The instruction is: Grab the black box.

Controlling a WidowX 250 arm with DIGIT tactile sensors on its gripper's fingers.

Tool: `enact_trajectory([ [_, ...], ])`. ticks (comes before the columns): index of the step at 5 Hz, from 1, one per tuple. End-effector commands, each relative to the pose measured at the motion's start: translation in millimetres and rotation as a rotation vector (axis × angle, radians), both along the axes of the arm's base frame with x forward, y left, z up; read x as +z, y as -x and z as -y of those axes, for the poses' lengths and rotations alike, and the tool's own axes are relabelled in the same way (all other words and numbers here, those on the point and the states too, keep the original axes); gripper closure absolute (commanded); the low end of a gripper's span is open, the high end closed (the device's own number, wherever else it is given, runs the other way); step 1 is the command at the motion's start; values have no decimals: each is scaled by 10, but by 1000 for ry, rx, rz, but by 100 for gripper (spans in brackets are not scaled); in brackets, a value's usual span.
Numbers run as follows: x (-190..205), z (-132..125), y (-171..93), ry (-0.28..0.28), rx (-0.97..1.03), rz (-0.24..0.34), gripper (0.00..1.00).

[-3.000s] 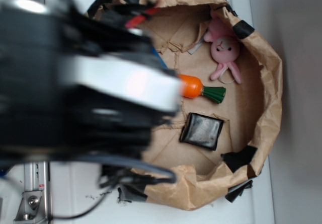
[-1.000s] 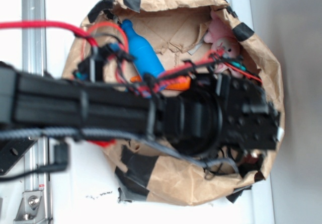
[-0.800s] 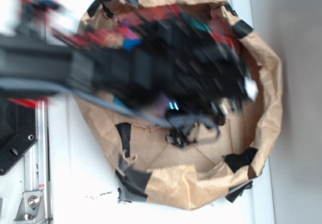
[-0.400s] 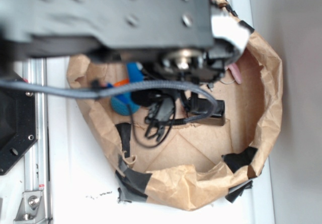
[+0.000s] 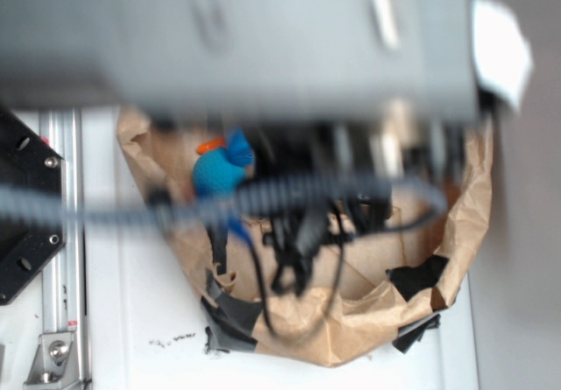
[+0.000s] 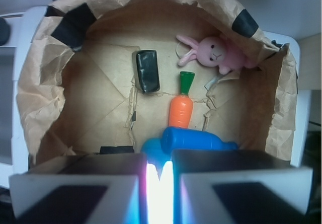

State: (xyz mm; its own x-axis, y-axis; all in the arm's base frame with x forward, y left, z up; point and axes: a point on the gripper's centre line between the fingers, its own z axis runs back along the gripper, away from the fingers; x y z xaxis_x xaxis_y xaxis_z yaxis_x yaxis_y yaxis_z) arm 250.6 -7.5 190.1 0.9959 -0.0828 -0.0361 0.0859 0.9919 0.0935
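Wrist view: the black box [image 6: 147,71] is lying flat on the floor of the brown paper bin [image 6: 40,73], toward the far side, left of the carrot [image 6: 179,108] and well apart from the pink bunny [image 6: 214,52]. Nothing is touching it. The hand [image 6: 159,194] is hanging high above the bin, empty, its pads close together with only a narrow glowing slit between them. The blue bottle [image 6: 193,139] is sitting just below the pads. Judgement: the hand is sitting high to look over the bin; it will need to spread wider than the box before descending.
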Motion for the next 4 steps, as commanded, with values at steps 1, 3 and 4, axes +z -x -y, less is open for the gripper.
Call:
enact_trajectory([
  [1, -545, -10, -72, -53, -44, -7, 0],
  [3, -1138, -53, -332, 45, -151, 123, 0],
  [4, -1280, 109, -471, 53, -187, 167, 0],
])
